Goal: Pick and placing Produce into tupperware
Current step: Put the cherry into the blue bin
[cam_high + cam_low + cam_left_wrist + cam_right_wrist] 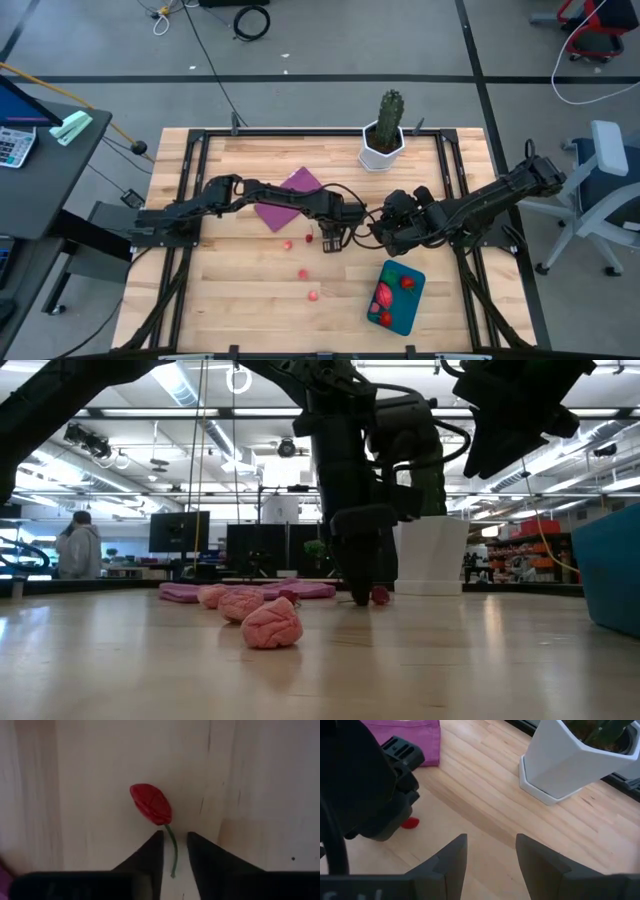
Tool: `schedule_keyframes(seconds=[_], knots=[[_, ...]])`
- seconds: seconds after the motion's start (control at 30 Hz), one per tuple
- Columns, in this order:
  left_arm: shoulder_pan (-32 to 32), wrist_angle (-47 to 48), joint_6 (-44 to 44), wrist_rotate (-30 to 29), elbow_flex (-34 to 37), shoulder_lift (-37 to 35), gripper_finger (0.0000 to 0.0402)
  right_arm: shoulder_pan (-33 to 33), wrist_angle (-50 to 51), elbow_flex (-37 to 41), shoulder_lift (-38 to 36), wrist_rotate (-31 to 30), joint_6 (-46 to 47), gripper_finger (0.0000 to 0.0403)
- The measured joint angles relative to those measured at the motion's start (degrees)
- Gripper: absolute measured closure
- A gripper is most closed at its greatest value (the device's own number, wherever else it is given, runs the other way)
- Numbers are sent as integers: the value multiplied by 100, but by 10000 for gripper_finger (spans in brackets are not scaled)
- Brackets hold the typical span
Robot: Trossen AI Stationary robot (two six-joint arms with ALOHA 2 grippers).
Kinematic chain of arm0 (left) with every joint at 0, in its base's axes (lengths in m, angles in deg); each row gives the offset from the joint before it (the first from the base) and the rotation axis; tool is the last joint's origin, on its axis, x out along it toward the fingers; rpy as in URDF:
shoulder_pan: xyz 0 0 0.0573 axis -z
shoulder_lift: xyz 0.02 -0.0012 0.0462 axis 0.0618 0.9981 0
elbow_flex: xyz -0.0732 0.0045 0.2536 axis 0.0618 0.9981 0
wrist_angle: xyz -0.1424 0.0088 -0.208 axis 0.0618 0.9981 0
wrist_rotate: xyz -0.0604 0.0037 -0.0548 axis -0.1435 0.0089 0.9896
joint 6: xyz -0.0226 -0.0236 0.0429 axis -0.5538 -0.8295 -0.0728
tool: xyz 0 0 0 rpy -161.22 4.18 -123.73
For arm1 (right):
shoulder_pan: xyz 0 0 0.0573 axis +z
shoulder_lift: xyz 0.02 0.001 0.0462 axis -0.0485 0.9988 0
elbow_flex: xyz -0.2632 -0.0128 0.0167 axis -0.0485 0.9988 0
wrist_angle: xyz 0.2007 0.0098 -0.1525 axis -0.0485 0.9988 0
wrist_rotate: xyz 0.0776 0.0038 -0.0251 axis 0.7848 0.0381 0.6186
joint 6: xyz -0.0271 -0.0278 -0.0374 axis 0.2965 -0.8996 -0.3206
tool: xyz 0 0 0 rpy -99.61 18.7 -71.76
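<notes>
The teal tupperware sat at the lower right of the high view, tilted on the wooden tabletop. It held several red pieces of produce, one of them larger and pinkish, lying toward its left side. Other pieces lay loose on the tabletop in the lower middle of that frame: a pink piece, another pink piece below it, and a third lower still. In the low view, a lumpy pink piece lay nearest the camera.

The left claw pointed down at the centre of the high view. In the left wrist view its fingers were spread narrowly, with the thin green stem of a small red chilli-like piece lying between the tips, not visibly pinched.

The right claw hovered just right of centre, its fingers spread and holding nothing. A cactus in a white pot stood at the upper middle, and a purple cloth lay left of centre.
</notes>
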Motion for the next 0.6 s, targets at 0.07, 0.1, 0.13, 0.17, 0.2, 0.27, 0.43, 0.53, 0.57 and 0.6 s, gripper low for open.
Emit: schedule_keyframes(seconds=[0.07, 0.1, 0.13, 0.17, 0.2, 0.27, 0.43, 0.53, 0.57, 0.6], knots=[[2, -79, 107, -3, 2, 4, 339, 0, 0, 0, -2, -4, -4, 225], [4, -116, 159, -9, 2, 6, 357, 0, 0, 0, -2, -2, -4, 225], [8, -155, 221, -17, 2, 8, 377, 0, 0, 0, 0, -2, -6, 225], [30, -170, 232, -26, 2, 10, 388, -1, 0, 0, -2, -3, -7, 225], [58, -177, 233, -44, 2, 11, 391, -2, 0, 0, -1, -9, -8, 225], [163, -183, 247, -99, 2, 12, 391, -2, 0, 0, 0, -50, 31, 225], [572, -561, 249, -84, 4, -15, 396, -2, 31, 0, -2, -496, 68, 225], [949, -846, 247, 18, 28, -152, 398, 9, 3, -8, -6, -745, 100, 225], [1060, -1117, 258, 51, 28, -187, 398, 5, -24, -21, -16, -844, 123, 225], [1182, -1319, 312, 43, 22, -207, 398, -10, 13, -19, -17, -976, 128, 225]])
